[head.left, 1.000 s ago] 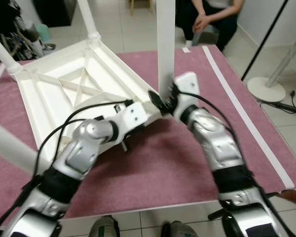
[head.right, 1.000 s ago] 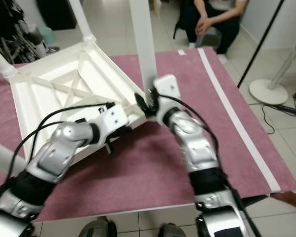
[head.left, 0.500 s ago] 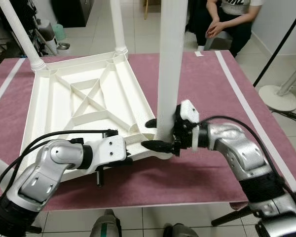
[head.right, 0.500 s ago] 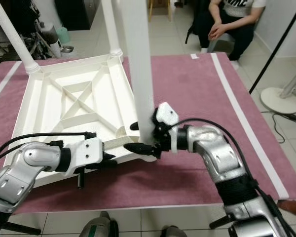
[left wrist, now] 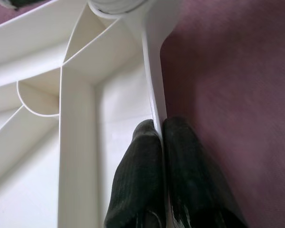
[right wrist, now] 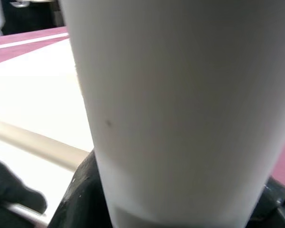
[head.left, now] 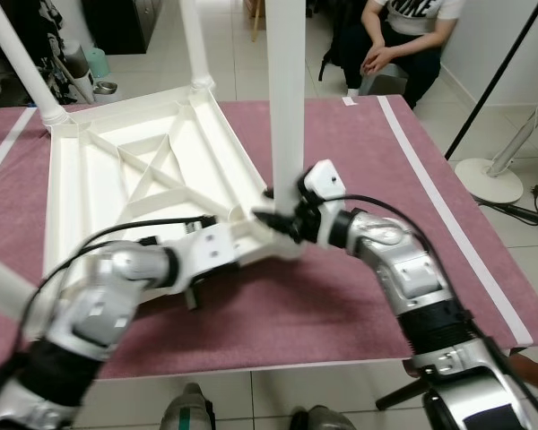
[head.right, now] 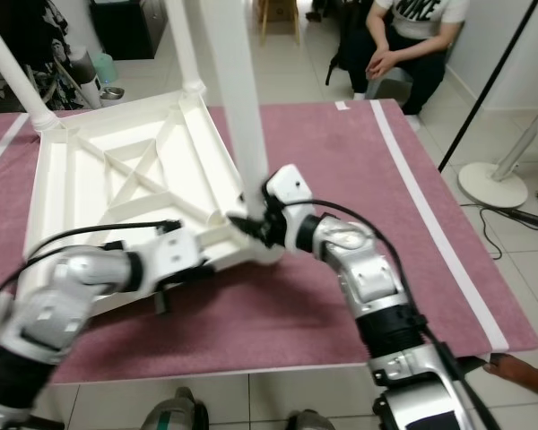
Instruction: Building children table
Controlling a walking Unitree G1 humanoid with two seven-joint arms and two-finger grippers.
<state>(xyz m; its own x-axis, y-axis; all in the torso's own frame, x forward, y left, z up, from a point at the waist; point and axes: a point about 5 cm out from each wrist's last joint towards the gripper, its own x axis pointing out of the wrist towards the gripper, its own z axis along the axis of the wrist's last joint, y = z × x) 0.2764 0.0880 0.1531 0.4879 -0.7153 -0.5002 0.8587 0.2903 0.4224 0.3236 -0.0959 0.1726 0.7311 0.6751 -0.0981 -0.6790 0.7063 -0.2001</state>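
Observation:
A white children's table top lies upside down on a maroon mat. A white leg stands upright in its near right corner. My right gripper is shut on the base of this leg, and the right wrist view shows the leg with a dark finger on either side. My left gripper is shut on the table's near rim just left of that corner. In the left wrist view both fingers pinch the thin rim.
Two more legs stand at the far corners, and a blurred one is at the near left. A person sits beyond the mat. A white stand base and a black pole are on the right.
The whole view has shifted. Both grippers keep their holds on the leg base and the rim. My left arm is now blurred, and the right forearm has swung nearer.

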